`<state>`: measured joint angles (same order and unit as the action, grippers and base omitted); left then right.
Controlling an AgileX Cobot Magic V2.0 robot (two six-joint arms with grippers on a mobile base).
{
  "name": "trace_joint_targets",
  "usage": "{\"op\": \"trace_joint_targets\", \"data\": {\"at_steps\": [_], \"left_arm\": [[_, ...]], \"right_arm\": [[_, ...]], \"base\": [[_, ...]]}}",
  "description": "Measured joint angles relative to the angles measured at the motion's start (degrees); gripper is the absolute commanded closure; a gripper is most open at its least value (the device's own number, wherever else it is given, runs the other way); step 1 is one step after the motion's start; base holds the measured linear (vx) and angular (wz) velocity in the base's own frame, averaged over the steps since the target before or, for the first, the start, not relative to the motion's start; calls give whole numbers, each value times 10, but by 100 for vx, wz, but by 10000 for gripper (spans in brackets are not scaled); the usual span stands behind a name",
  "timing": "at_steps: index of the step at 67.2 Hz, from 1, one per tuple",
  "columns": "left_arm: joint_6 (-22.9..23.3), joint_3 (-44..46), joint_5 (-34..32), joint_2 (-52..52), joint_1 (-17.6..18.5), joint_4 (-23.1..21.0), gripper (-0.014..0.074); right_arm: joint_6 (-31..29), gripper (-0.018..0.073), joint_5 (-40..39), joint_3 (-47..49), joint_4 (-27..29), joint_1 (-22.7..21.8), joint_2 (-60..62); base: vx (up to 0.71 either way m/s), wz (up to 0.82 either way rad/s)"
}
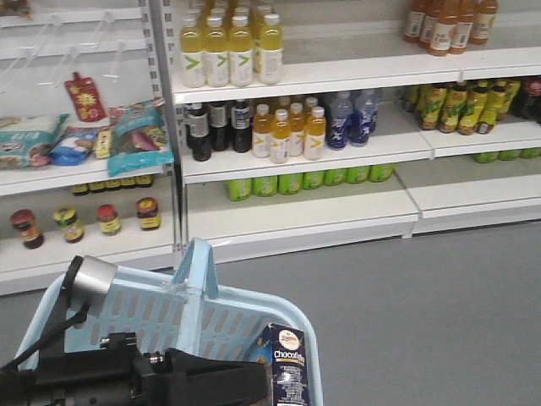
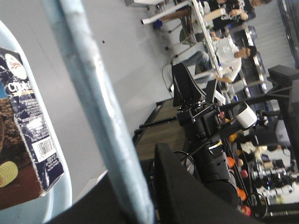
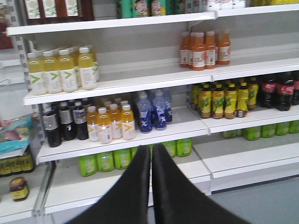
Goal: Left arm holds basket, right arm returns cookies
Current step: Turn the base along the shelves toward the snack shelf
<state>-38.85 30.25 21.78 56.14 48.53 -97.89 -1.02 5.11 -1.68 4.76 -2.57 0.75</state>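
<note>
Gripping the basket (image 1: 152, 309) with my left pincer (image 2: 145, 205), I'd spread the closed, empty right pincer (image 3: 150, 154) over the cookies (image 1: 289, 372)

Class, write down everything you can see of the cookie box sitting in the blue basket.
The cookie box is a dark navy rectangular carton, cardboard by its look. It has a white oval logo above pale "Choco..." lettering, a chocolate cookie picture, a red-brown lower part and a barcode on one side panel. It stands roughly upright at the right-hand corner of the light blue slotted basket, beside the wall, with its top below the rim. Only the basket appears to touch it.
</note>
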Motion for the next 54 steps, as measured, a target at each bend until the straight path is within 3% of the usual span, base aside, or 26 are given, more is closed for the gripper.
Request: {"op": "trace_joint_targets", "data": {"at_steps": [54], "left_arm": [[0, 0, 0, 0, 0, 0, 603]], "right_arm": [[0, 567, 0, 0, 0, 0, 0]], "base": [[47, -52]]}}
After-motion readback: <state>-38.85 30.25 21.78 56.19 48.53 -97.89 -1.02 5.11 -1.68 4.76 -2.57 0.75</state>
